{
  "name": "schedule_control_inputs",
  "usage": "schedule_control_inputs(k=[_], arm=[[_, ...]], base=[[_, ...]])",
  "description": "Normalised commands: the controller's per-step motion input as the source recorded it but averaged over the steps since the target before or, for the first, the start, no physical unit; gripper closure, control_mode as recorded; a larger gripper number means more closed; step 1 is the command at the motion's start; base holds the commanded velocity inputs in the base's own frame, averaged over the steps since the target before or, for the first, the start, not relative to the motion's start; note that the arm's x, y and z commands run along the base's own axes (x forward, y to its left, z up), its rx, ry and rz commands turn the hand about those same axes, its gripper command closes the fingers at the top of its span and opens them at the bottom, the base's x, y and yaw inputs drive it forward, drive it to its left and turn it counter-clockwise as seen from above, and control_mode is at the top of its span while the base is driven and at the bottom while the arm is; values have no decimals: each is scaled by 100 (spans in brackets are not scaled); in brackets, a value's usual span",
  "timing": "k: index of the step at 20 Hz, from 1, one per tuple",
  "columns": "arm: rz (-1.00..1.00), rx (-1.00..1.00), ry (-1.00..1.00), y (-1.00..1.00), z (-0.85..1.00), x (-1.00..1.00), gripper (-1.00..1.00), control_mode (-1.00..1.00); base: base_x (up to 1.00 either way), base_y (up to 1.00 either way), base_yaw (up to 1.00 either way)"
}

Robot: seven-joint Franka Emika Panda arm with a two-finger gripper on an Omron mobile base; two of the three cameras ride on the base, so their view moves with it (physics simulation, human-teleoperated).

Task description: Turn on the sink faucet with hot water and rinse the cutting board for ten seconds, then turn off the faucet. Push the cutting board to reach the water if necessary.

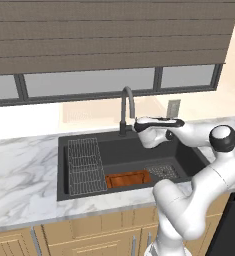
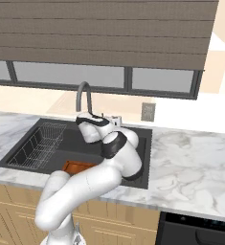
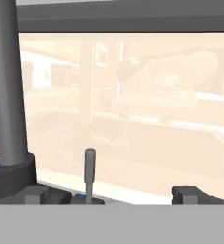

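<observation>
Charcoal sink [image 1: 191, 152] holds a wire rack [image 1: 84, 165] at its left end, with the cutting board [image 1: 128, 178] flat along the front wall, long side left to right. Faucet [image 1: 127, 107] arches toward the basin; its lever [image 3: 89, 171] stands upright. Gripper [image 3: 111, 194] gapes wide before it, holding nothing.

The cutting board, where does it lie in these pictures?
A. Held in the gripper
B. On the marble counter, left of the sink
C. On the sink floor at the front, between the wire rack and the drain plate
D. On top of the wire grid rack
C: the left base view shows the cutting board flat on the floor of the sink, between the wire rack and the drain plate.
</observation>
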Motion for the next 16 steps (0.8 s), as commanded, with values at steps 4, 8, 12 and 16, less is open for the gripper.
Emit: schedule_control_inputs(k=[4,8,12,16], arm=[[0,0,0,15,-3,6,-100,-100],[0,0,0,8,0,3,-100,-100],[0,0,0,6,0,5,-100,-100],[-2,0,0,3,0,11,-100,-100]], base=[[0,0,0],[0,0,0],[0,0,0],[0,0,0]])
